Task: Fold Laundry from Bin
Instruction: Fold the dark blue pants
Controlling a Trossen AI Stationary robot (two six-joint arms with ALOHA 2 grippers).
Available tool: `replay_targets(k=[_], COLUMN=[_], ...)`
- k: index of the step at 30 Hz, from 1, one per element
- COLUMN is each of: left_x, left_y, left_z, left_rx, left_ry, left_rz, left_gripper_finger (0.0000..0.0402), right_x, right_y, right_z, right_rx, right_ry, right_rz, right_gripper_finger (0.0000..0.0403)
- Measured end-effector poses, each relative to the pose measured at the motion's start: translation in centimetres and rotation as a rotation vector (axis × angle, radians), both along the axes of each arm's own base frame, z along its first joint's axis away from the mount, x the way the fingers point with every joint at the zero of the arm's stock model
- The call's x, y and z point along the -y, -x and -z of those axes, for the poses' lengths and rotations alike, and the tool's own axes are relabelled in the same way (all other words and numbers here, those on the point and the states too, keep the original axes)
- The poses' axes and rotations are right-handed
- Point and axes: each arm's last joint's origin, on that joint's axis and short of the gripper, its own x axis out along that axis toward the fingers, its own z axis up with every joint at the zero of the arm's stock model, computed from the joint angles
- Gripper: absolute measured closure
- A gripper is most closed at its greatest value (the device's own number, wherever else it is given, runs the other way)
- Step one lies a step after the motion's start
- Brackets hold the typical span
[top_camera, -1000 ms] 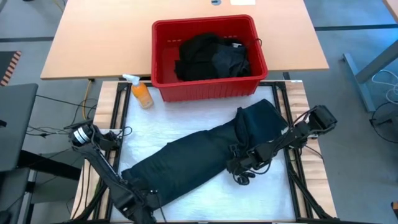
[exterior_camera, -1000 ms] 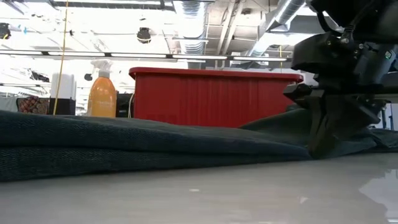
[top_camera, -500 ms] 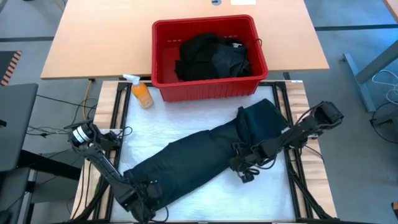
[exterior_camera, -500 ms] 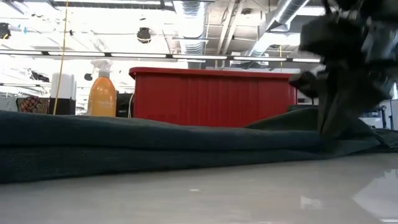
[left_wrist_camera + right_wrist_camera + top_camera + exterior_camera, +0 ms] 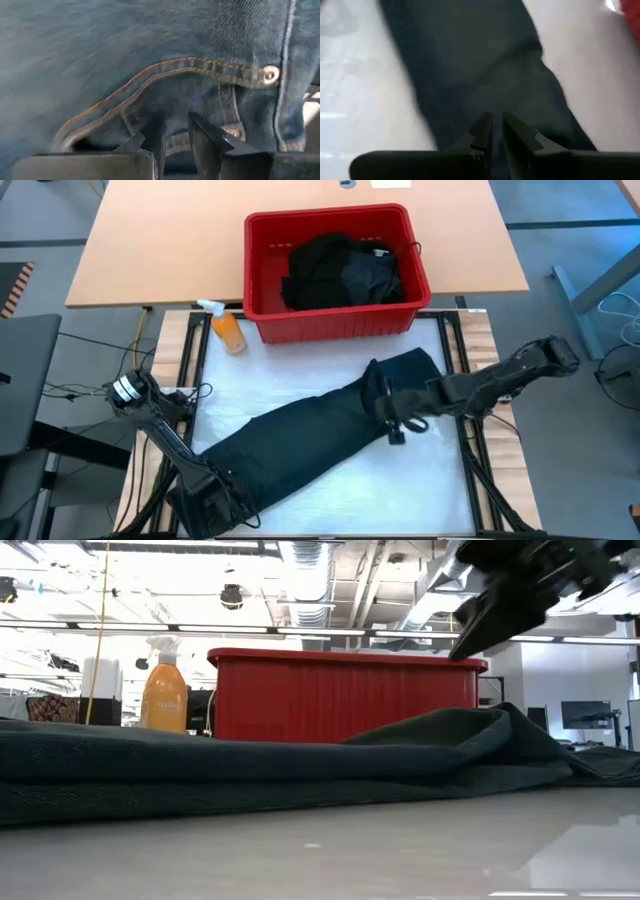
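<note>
A dark denim garment [image 5: 300,442] lies stretched diagonally across the worktop [image 5: 420,490] for folding. The left hand [image 5: 172,145] is over its pocket at lower left, fingers narrow. The right hand [image 5: 392,420] hovers mid-frame, fingers narrow, holding nothing I can make out — more laundry [image 5: 340,272] waits in the bin [image 5: 330,325] at the top.

Dark blue-green denim garment [image 5: 300,440]: lies long and diagonal on the white work surface, far end humped into a fold near the bin; orange stitching and a rivet visible close up. Red ribbed bin [image 5: 330,325]: upright behind it, holding a crumpled black laundry heap [image 5: 340,272].
</note>
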Motion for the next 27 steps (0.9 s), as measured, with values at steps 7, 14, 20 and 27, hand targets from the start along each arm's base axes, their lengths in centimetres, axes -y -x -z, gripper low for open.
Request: replay_targets(k=[7,14,20,27], left_x=[-2.0,-5.1,-7.7,-8.8], left_y=[0.3,-2.7,-8.4,-9.7], left_z=[-5.7,-7.2,-3.2,1.7], left_rx=[0.282,0.749,0.735,0.433], left_ry=[-0.099,-0.446,-0.412,-0.276], left_rz=[-0.091,-0.057,0.082,0.202], left_gripper_finger=[0.0331,0.0331,0.0331,0.0331], right_x=[-0.2,0.5,2.7,5.7], right_y=[-3.3,-2.6,1.5,5.4], right_z=[3.3,3.1,-0.4,-0.5], right_rx=[-0.040,-0.080,-0.049,-0.128], right_ry=[-0.019,0.021,0.073,0.033], right_rz=[-0.092,-0.039,0.261,0.747], right_gripper_finger=[0.0334,0.0355,0.0385,0.0370])
